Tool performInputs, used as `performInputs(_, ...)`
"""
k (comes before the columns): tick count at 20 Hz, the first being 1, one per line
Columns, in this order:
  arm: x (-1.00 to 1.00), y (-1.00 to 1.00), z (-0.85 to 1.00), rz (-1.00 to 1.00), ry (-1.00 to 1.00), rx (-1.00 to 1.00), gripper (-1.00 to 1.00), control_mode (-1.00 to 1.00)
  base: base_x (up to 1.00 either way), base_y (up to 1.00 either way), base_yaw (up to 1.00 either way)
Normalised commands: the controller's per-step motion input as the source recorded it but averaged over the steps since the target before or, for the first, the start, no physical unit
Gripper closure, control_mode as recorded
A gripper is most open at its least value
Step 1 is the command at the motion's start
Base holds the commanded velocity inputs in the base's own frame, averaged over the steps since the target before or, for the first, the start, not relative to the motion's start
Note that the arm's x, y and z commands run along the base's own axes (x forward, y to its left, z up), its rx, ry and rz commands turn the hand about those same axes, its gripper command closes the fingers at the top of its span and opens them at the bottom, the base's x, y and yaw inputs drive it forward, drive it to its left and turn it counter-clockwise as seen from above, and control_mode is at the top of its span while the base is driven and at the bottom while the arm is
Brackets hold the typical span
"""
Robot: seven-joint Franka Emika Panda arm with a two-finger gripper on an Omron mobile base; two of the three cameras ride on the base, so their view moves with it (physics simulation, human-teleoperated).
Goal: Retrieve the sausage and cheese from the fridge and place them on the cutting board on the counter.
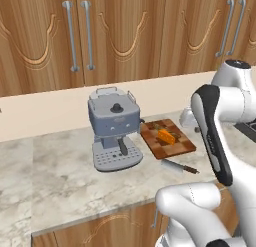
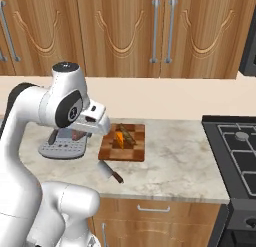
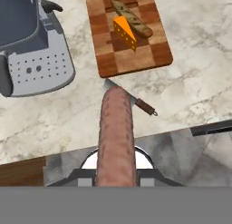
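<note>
My gripper (image 3: 116, 175) is shut on the sausage (image 3: 116, 128), a reddish-brown cylinder that sticks out forward between the fingers. It hovers above the counter (image 1: 65, 176), near its front edge, just short of the knife. Beyond it, the reddish-brown checkered cutting board (image 3: 140, 60) lies flat and carries the orange cheese (image 3: 124, 33) wedge beside a thin brown loaf (image 3: 132, 18). From the base cameras, the cheese (image 1: 166, 136) (image 2: 120, 138) rests on the cutting board (image 1: 172, 148) (image 2: 132, 152), with my hand (image 2: 94, 119) raised to its right in the left view and to its left in the right view. The fridge is out of view.
A grey coffee machine (image 1: 114, 126) (image 3: 27, 46) stands left of the board. A dark-handled knife (image 1: 176, 165) (image 2: 109, 172) (image 3: 136, 100) lies in front of the board. A black stove (image 2: 235, 141) is on the right. Wooden wall cabinets hang above.
</note>
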Motion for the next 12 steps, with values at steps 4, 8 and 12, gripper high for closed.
performInputs(4, 0.78, -0.03, -0.75, 0.25, 0.01, -0.01, 1.0, -1.0, 0.0, 0.0, 0.0)
performInputs(8, 0.96, -0.18, -0.57, 0.39, 0.1, 0.0, 1.0, -1.0, 0.0, 0.0, 0.0)
performInputs(12, 0.84, 0.0, -0.5, 0.24, 0.07, 0.0, 1.0, -1.0, 0.0, 0.0, 0.0)
